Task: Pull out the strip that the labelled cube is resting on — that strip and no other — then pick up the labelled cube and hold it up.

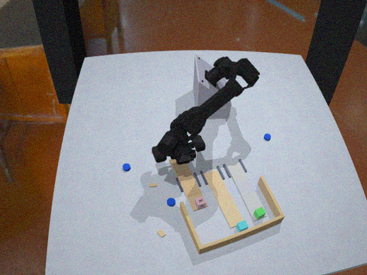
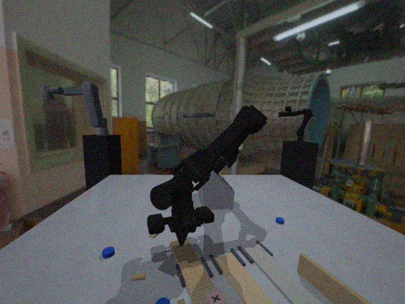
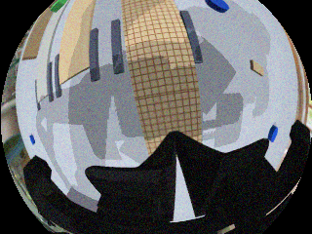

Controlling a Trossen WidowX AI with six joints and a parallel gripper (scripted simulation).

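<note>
Fingertips pinched fully together, nothing between them, pressing on the near end of the gridded strip.

Left of centre in the top view, the gripper sits at that strip's upper end; the pink labelled cube rests on its lower end, with the plain tan strip and pale strip further right.
</note>
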